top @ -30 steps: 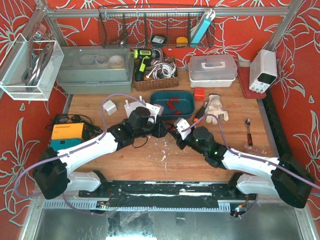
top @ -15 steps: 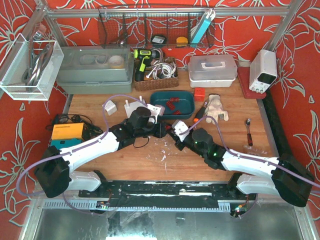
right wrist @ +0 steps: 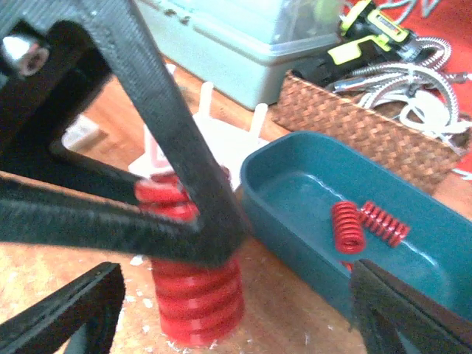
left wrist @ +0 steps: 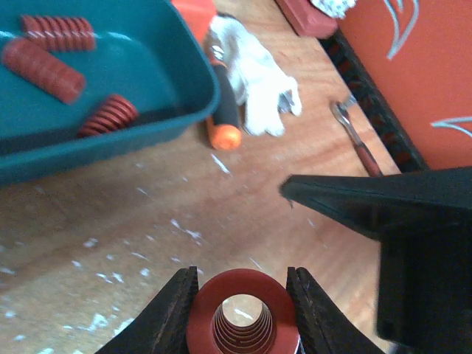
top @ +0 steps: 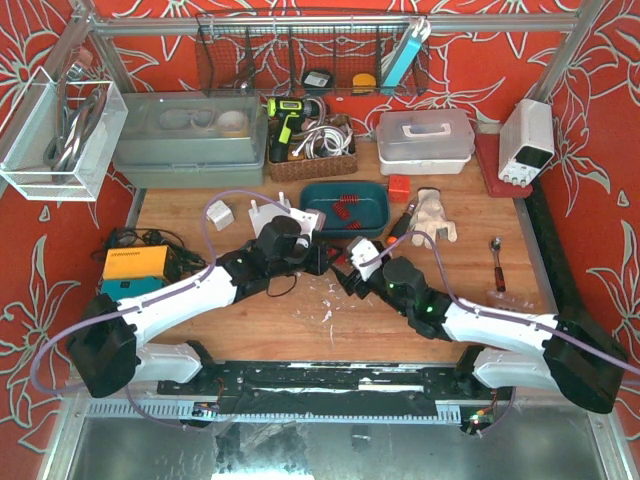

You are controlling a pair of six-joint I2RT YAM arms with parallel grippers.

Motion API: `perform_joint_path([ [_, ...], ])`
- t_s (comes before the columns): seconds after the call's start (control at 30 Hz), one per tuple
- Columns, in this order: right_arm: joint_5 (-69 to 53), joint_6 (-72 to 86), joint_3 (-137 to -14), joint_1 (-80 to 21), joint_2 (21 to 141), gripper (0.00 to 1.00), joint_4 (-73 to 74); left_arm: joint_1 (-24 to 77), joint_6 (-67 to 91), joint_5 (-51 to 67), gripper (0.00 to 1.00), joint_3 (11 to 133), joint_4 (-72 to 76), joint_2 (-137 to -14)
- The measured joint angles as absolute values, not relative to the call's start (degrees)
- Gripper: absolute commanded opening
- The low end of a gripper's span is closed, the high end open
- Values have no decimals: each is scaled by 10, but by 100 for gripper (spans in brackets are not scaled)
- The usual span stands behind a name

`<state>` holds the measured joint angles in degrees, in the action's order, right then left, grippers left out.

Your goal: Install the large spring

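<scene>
Nearest: large red spring [left wrist: 242, 317] upright, low end well above worktop [left wrist: 147, 221], clamped across upper coils by left end effector [left wrist: 242, 284]; right end effector [right wrist: 234, 287] spread wide, empty, just beside it. Judged: stiff die spring, fairly heavy, round flanks may twist in grip; hold mid-coils, keep bore free. Beyond: white pegged fixture [right wrist: 221, 122], teal tray [right wrist: 295, 199] holding smaller springs [right wrist: 346, 225]

top: high, looking down, wide; wrists: low, close; shared: teal tray [top: 322, 203]

table [top: 300, 320]: wood | on it: teal tray [top: 335, 233], glove [top: 436, 215], wicker basket [top: 310, 168], grey bin [top: 180, 162]
</scene>
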<state>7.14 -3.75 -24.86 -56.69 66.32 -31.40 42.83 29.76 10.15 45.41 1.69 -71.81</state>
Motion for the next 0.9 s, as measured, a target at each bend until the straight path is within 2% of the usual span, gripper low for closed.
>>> perform_joint_path([
  [0.03,83,-32,-249,-567,659,98,-312,428,294,83,0,454,16,-715],
  [0.07,94,-23,-249,-567,653,99,-307,429,290,64,0,455,15,-712],
  [0.3,201,61,-277,-567,570,99,-192,424,240,-97,0,472,10,-710],
  [0.43,263,91,-279,-566,524,99,-148,401,212,-170,0,507,13,-748],
  [0.7,306,110,-239,-565,502,99,-141,284,187,-218,0,568,24,-881],
  [0.9,317,107,-220,-565,502,99,-146,248,168,-227,0,619,27,-950],
])
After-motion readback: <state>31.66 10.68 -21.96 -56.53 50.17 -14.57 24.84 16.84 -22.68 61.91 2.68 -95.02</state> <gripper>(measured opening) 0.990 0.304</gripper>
